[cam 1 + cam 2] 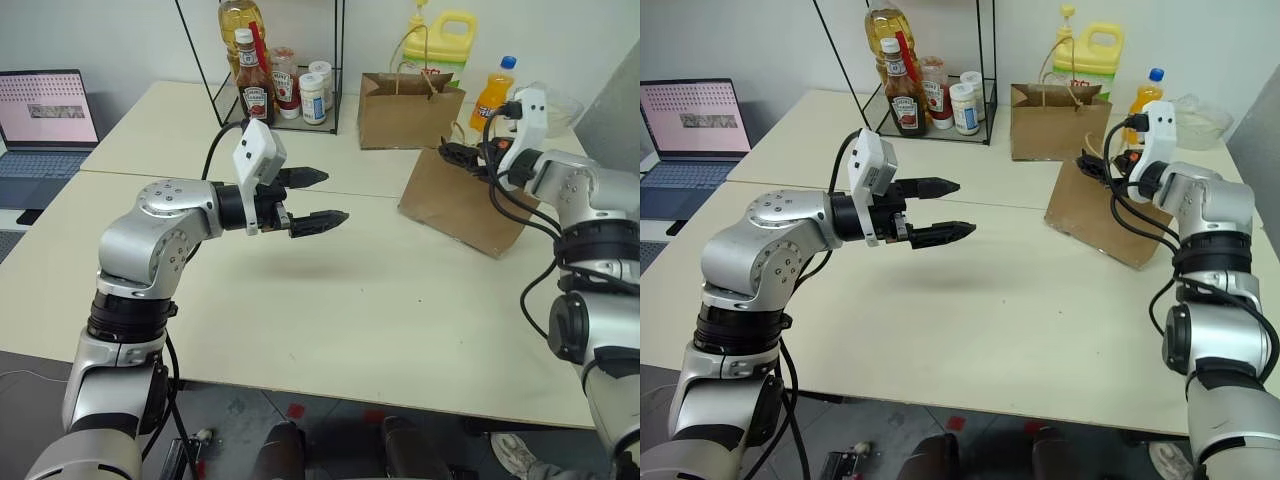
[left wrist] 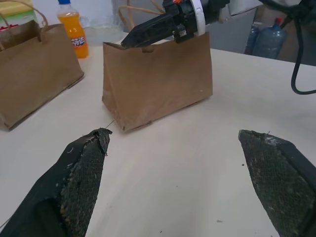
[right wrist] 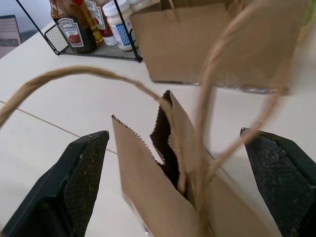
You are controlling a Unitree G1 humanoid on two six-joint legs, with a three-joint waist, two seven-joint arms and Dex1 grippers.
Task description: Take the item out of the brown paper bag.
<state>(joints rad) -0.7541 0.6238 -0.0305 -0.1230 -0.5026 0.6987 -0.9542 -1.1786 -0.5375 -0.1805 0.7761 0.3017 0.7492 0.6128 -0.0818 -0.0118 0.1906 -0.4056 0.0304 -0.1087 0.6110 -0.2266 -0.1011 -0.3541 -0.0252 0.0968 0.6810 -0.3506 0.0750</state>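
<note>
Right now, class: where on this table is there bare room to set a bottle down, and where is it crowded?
Free: the wide near tabletop, between the left claw and the brown paper bag. Also the far-left stretch between the laptop and the wire rack. Crowded: the far side, with the rack, the second paper bag, the yellow jug and the orange soda bottle.

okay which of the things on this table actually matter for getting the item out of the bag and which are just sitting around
Job:
creased bag
right claw, open at the bag's top
left claw, open over the table

Lying about:
neat bag
orange soda
ketchup
yellow jug
laptop
</note>
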